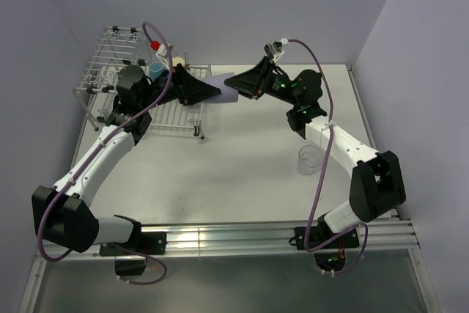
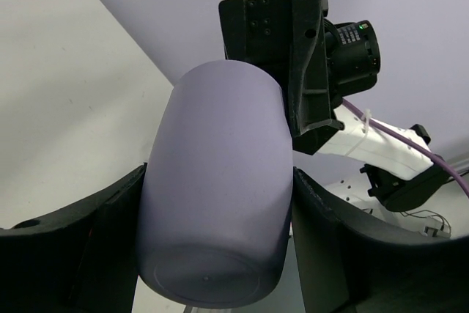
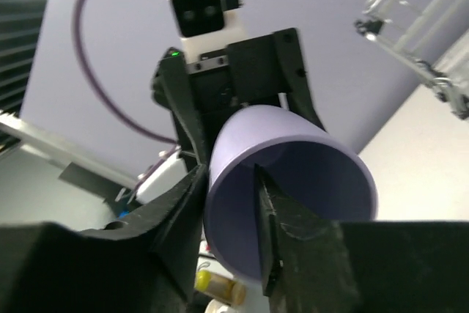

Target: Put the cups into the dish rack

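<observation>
Where the two arms meet in the upper middle of the top view, the lavender tumbler [image 1: 224, 93] hangs on its side above the table [image 1: 242, 174], held by the left gripper alone. Base faces the left wrist camera, open mouth faces the right one. Left gripper [image 1: 215, 93] clamped across the tumbler's body; the left wrist view shows its black fingers [image 2: 102, 232] pressed against either flank of the cup [image 2: 220, 188]. Right gripper [image 1: 233, 82] is letting go of the rim: in the right wrist view one finger [image 3: 270, 218] sits inside the mouth and the other outside the wall. Tumbler is just right of the dish rack [image 1: 110, 71], which fills the upper left of the top view. A light-blue mug [image 1: 156, 71] and a pale tan cup [image 1: 179, 61] show at the rack's far side, partly hidden by the left arm. Clear tumbler [image 1: 309, 159] stands upright alone on the table at centre right, beside the right forearm.
</observation>
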You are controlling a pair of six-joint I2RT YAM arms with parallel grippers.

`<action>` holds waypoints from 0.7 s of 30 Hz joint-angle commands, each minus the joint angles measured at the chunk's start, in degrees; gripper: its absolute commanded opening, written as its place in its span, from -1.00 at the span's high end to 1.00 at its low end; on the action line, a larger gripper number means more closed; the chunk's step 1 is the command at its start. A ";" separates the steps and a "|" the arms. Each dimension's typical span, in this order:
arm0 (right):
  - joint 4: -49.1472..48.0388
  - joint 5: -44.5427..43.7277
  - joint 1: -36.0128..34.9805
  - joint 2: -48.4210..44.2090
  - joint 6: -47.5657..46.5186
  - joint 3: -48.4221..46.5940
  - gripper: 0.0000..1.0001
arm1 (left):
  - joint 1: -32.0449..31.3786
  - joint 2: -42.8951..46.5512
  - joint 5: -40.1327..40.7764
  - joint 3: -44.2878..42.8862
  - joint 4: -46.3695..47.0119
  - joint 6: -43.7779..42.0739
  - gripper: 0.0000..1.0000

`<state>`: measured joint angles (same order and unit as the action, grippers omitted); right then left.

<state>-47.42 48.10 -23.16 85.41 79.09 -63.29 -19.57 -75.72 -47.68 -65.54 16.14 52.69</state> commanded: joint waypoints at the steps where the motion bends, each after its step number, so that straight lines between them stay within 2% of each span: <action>1: 7.68 -3.62 1.27 -4.36 -7.96 0.44 0.21 | 0.93 3.39 1.27 -5.29 -4.44 -4.95 1.00; 5: 17.95 -8.10 4.69 -9.63 -14.74 1.50 0.18 | 3.31 4.79 3.03 -7.76 -11.20 -9.34 1.00; 8: 27.26 -12.75 7.59 -13.67 -20.78 1.33 0.14 | 4.98 4.27 6.45 -11.62 -20.77 -14.16 1.00; 9: 33.82 -14.50 7.95 -14.47 -22.73 0.80 0.14 | 5.24 3.92 9.68 -12.85 -26.11 -15.67 1.00; 12: 44.65 -22.94 8.30 -16.85 -30.82 -2.10 0.12 | 5.42 0.67 19.09 -19.52 -38.67 -22.96 1.00; 17: 51.28 -28.58 8.30 -17.99 -36.54 -3.33 0.11 | 5.33 -7.13 41.38 -28.58 -49.79 -29.56 1.00; 21: 53.74 -29.46 8.30 -17.91 -38.39 -3.25 0.11 | 4.90 -13.38 51.26 -33.50 -55.68 -31.50 1.00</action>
<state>1.48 22.20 -14.74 68.36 45.41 -64.29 -14.33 -84.88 -10.70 -95.66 -30.04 26.04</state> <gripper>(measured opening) 0.444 0.724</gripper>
